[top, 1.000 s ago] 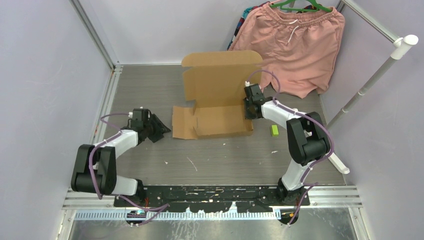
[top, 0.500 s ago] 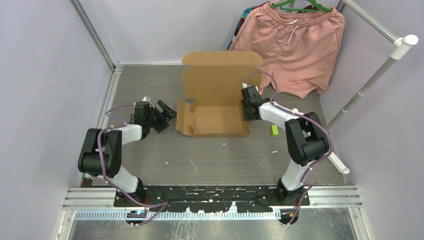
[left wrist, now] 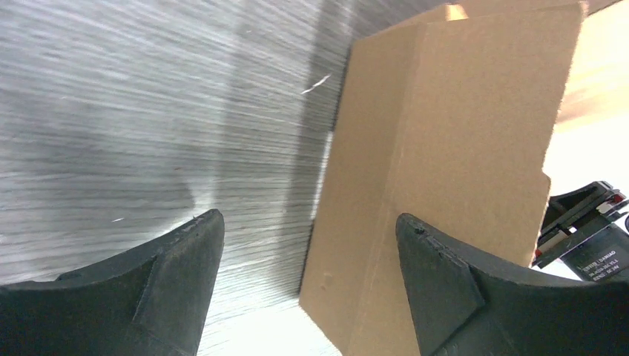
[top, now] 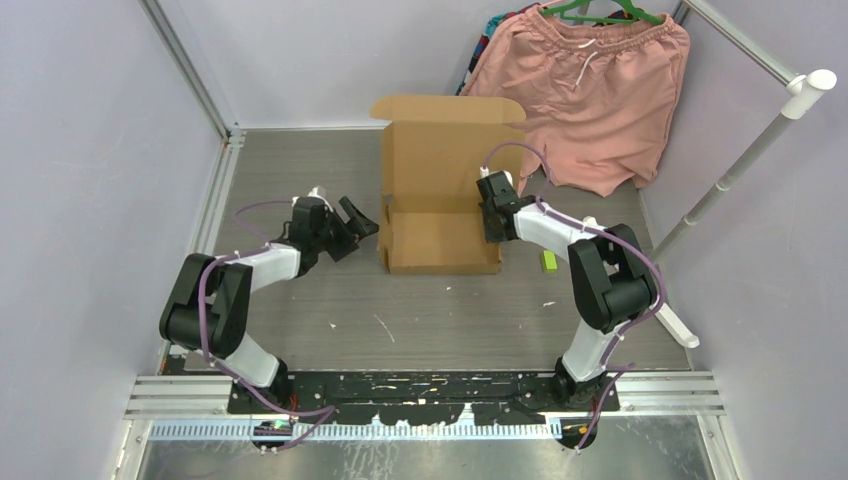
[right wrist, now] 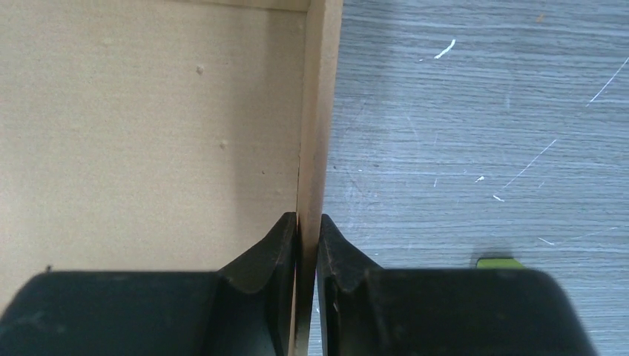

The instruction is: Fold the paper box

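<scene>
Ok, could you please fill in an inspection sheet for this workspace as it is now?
Surface: grey table, scratched, a few white scraps.
Job's things: paper box partly folded, back flap upright, left side flap standing.
Clutter: small green object right of the box.
Grippers: left gripper open at the left flap, contact unclear; right gripper shut on the box's right wall.
Cables: purple cables looped along both arms.
Surroundings: pink shorts hanging behind; white pole at right.
</scene>
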### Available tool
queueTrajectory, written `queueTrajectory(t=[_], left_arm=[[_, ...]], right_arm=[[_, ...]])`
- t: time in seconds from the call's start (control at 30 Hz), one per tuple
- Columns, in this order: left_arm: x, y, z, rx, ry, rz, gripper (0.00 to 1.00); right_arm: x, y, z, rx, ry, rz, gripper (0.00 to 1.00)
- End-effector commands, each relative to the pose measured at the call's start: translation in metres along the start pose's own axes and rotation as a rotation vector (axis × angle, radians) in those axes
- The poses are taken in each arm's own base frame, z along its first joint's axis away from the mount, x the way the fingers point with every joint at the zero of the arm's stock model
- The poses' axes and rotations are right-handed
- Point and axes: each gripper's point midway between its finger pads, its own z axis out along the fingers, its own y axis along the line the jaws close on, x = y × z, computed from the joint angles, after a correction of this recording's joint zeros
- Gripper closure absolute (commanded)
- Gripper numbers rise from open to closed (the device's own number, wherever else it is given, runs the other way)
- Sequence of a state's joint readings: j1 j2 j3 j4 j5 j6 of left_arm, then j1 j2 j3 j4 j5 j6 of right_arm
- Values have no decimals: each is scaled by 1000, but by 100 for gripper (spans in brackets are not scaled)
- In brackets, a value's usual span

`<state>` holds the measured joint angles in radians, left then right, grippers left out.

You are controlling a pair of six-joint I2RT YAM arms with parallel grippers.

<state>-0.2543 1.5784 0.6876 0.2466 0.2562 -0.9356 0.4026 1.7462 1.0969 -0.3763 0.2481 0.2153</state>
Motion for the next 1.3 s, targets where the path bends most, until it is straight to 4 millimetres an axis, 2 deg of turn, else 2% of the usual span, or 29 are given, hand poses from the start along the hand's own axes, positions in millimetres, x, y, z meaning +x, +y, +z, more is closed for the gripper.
queueTrajectory(t=[0.0,0.53,0.87,0.9,0.97,1.07,1.27], left_arm=[[-13,-33,-1,45,-45,57,15],[-7,-55,-5,1,-46,165,16],[-20,-58,-17,-65,-69,243,14],[-22,-58,-19,-71,-71,252,14],[-23,-56,-21,-86,-72,267,14],[-23,-52,-24,-102,-75,282,14],[-23,-49,-27,-110,-75,300,14]], right_arm=[[-26,14,-10,-1,-73,-20,79],[-21,44,-8,3,-76,-80,79],[-12,50,-6,-4,-69,-95,78],[-13,51,-9,-10,-75,-90,74],[-15,50,-18,-24,-85,-84,59],[-26,45,-41,-34,-126,-74,44],[-61,42,-98,-83,-216,-52,39]])
